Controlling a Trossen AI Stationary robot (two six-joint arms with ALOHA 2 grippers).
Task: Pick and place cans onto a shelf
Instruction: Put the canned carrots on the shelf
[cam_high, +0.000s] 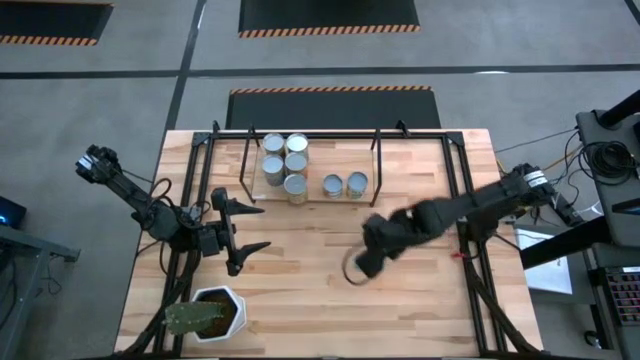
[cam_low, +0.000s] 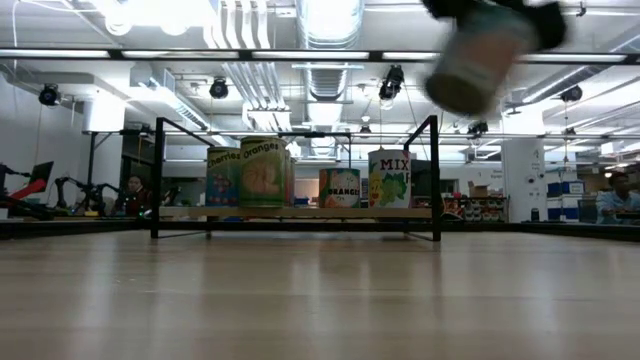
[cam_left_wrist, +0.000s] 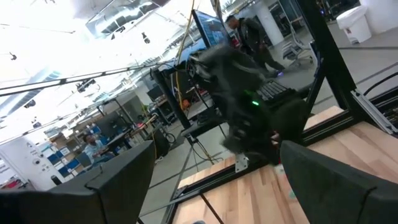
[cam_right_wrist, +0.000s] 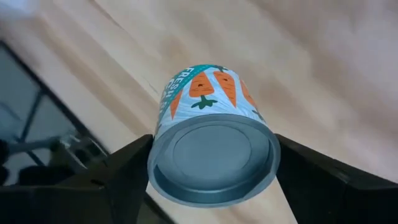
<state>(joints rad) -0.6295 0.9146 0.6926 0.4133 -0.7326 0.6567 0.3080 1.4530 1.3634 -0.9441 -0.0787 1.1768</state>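
My right gripper (cam_high: 362, 264) is shut on a can with a carrot label (cam_right_wrist: 214, 140), well above the table's middle. The same can shows blurred and tilted at the top of the low view (cam_low: 475, 60). The shelf (cam_low: 300, 212) stands at the table's far side on black rod legs. Several cans (cam_high: 296, 165) stand upright on it, and they also show in the low view (cam_low: 262, 172). My left gripper (cam_high: 262, 227) is open and empty at the table's left side. My right gripper pinches the can's round side wall (cam_right_wrist: 163, 144) between its two fingers (cam_right_wrist: 124, 171), one on each side, near the silvery end that faces the wrist camera. The can is lifted clear of the table and tilted.
A white hexagonal plant pot (cam_high: 215, 312) stands at the table's near left corner. Black frame rods (cam_high: 455, 170) run along the table's sides and over the shelf. Bare wood (cam_high: 300, 290) lies between the shelf and the near edge. People show in the room beyond.
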